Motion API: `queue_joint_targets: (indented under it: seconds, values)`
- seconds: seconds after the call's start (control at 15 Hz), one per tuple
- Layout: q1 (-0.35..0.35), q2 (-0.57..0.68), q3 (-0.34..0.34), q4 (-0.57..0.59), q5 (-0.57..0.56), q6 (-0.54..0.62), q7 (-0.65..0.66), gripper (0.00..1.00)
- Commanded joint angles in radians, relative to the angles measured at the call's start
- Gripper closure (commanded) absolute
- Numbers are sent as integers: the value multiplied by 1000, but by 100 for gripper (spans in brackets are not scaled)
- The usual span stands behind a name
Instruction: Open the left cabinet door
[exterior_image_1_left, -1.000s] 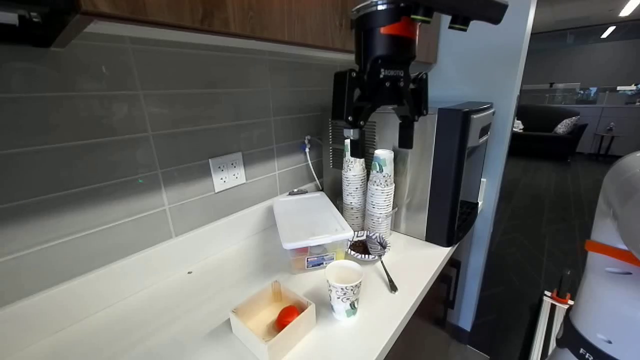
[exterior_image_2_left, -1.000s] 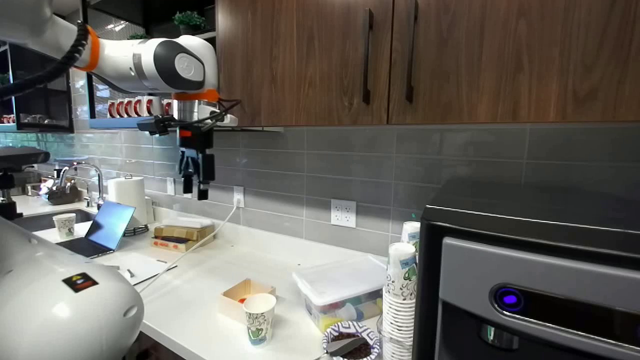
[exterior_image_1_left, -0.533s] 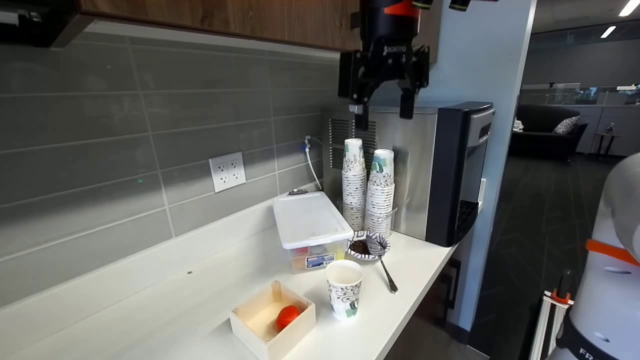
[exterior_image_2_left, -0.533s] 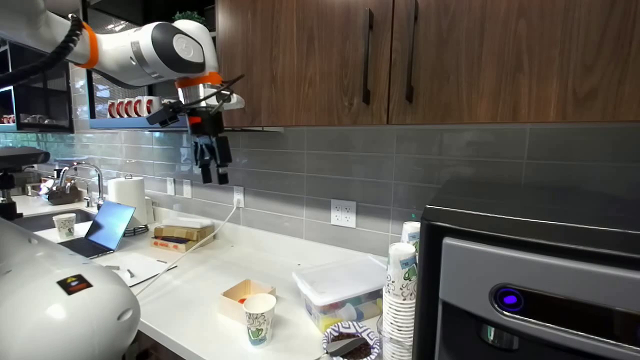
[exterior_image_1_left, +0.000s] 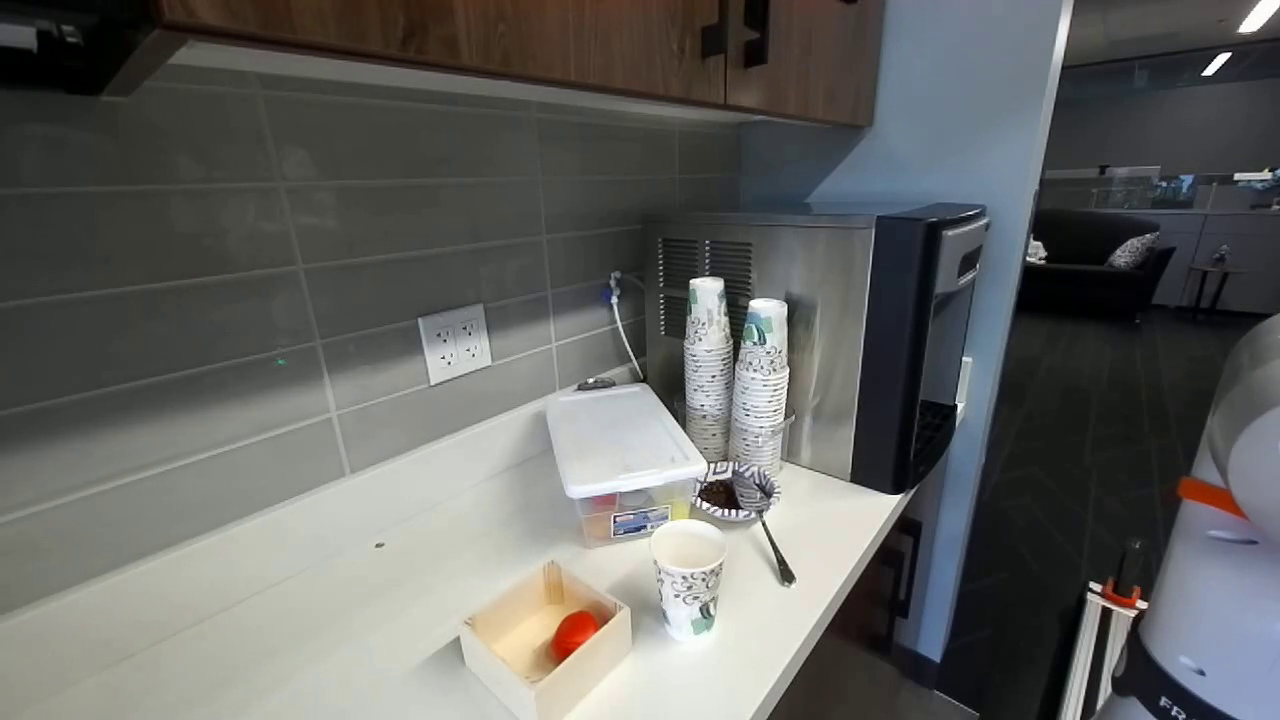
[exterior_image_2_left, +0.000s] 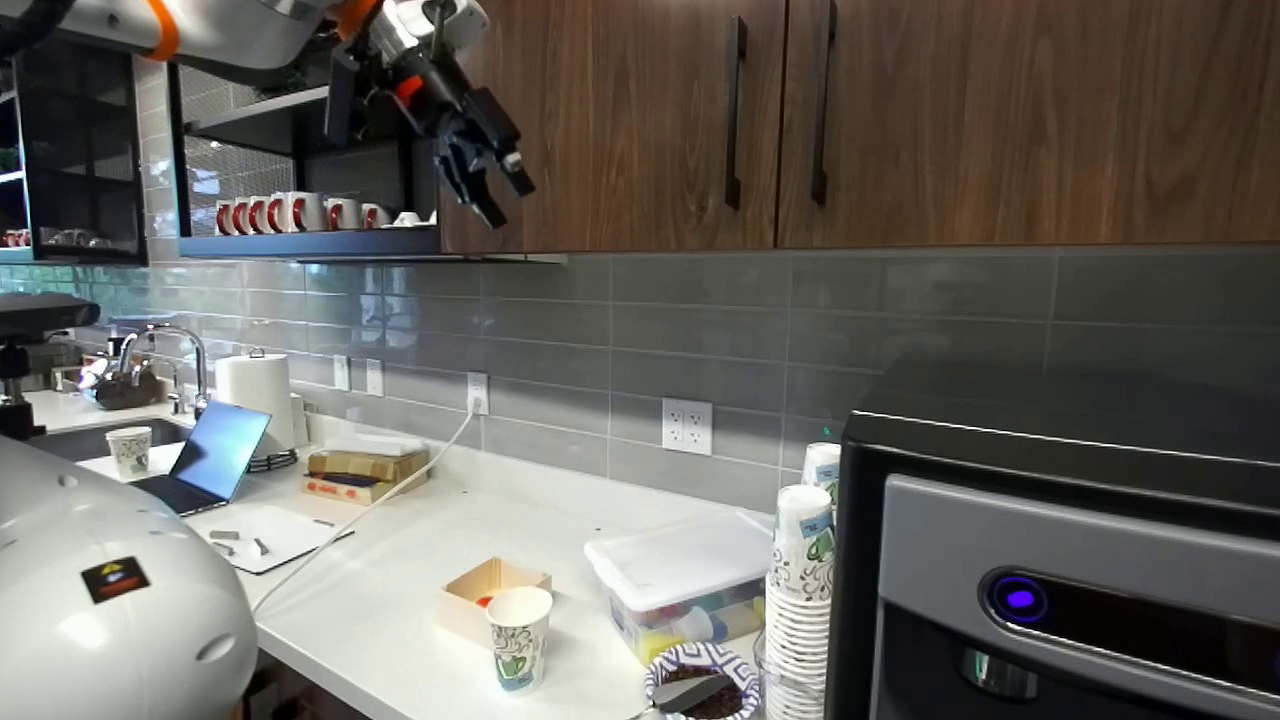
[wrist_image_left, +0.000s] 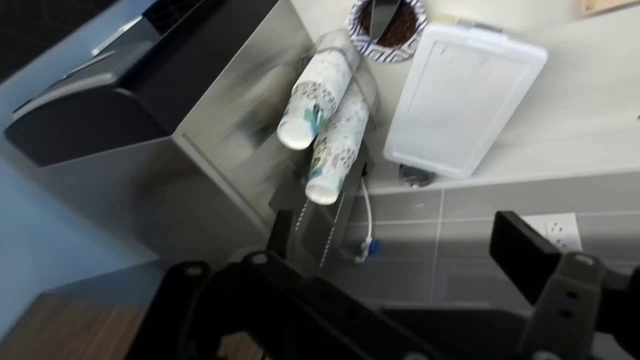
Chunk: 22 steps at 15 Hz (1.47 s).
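Gripper (exterior_image_2_left: 507, 201) is tilted, jaws apart, and in an exterior view overlaps the lower left area of the left cabinet door (exterior_image_2_left: 622, 125), observed closed above the counter (exterior_image_2_left: 380, 605)

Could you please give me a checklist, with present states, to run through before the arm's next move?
1. Left cabinet door shut: ok.
2. Its bar handle unobstructed in an exterior view: ok.
3. Gripper open and holding nothing: ok.
4. Gripper at the handle: not ok, apart from it.
5. Gripper pointing towards the handle: not ok, it slants downward.
6. Clearance between gripper and door: cannot tell, depth unclear.
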Motion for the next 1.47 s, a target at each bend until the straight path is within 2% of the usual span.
queue_joint_targets:
  seconds: [0.0,0.47,0.8,1.13,1.4]
  values:
    - [-55,44,3,118,-151,62,-37,0]
    - [-114,168,-30,203,-387,344,-46,0]
    - [-112,269,-58,247,-491,444,-37,0]
    - [-97,331,-122,266,-539,542,-26,0]
    - [-100,366,-171,275,-537,635,-18,0]
